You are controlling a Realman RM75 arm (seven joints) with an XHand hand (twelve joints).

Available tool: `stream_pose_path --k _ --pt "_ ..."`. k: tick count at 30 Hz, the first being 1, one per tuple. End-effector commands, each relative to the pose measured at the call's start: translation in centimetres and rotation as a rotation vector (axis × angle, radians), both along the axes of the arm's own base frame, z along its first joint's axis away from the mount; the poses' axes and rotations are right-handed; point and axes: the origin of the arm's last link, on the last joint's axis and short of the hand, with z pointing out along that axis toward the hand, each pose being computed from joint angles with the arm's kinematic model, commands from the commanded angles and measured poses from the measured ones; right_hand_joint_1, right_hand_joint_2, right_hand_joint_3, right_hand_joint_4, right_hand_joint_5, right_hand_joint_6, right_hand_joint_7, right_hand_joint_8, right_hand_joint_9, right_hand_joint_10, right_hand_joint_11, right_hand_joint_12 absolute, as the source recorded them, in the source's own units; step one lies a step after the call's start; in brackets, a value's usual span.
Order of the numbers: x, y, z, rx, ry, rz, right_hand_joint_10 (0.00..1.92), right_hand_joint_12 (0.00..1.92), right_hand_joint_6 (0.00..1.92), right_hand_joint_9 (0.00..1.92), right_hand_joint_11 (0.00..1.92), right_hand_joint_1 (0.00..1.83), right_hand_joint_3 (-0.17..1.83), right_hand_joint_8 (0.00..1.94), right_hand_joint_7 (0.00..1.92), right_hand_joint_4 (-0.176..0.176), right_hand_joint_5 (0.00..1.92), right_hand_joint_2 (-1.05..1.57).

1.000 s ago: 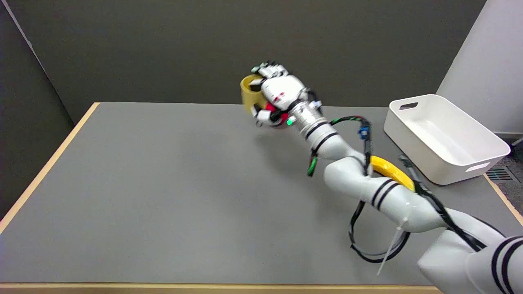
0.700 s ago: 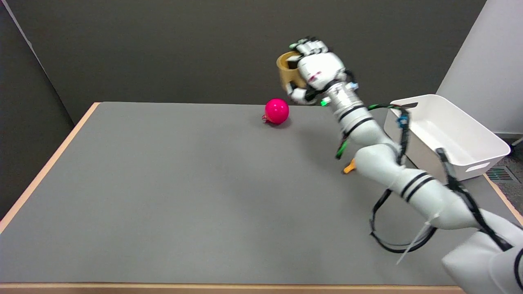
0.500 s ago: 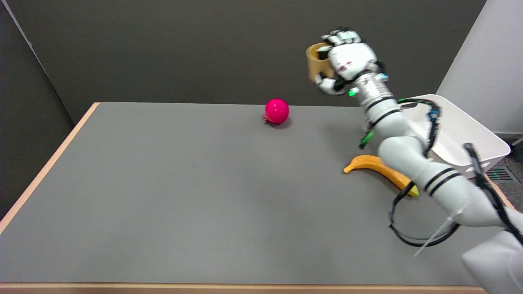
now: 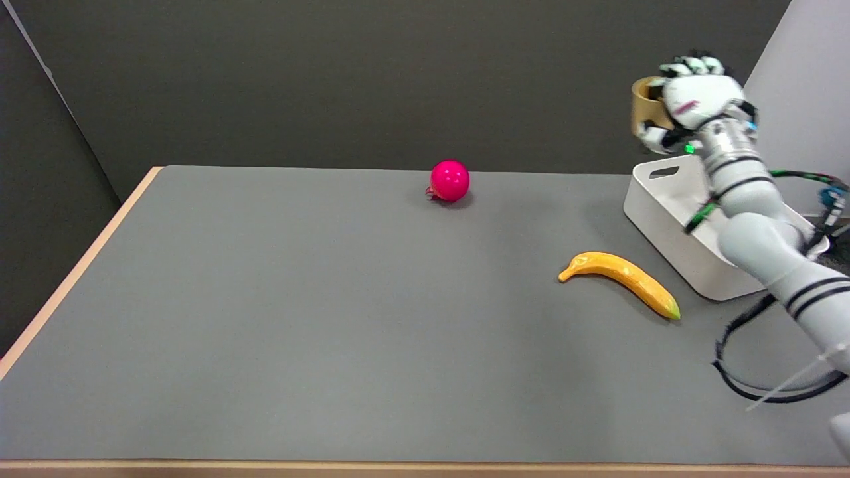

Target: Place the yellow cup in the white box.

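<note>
Cup [image 4: 642, 103]: yellow, upper right of the frame, held in the air above the far end of the box, its open mouth turned upward. Touches neither box nor bench.

Right hand [image 4: 690, 103]: white and black, fingers [image 4: 690, 65] wrapped over the cup's top, more curled under its base; grip closed on the cup. The arm runs down to the lower right corner, trailing black cables.

Box [image 4: 671, 229]: white, right edge of the frame on the bench, partly hidden by the arm.

Banana [image 4: 621, 273]: flat on the bench, just left of the box, apart from it.

Ball [image 4: 449, 180]: pink, upper centre, near the far edge.

Bench [image 4: 299, 318]: grey top, wood-coloured edging.
</note>
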Motion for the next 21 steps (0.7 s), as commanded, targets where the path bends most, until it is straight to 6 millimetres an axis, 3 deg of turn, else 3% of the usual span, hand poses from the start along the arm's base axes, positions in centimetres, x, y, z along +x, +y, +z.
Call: stream_pose_path --k 1,14,21 --pt "-3.1 8.9 10.2 -0.286 -0.027 -0.111 0.48 0.84 1.59 0.03 0.0 0.88 0.53 0.31 0.22 0.115 0.66 1.05" --pt "-6.9 7.8 7.8 -0.213 -0.04 -0.197 0.47 0.81 1.61 0.03 0.0 0.87 0.52 0.31 0.22 0.109 0.65 1.07" --pt "-7.9 7.7 7.3 -0.207 -0.054 -0.212 0.46 0.81 1.62 0.03 0.0 0.86 0.52 0.32 0.21 0.113 0.64 1.07"
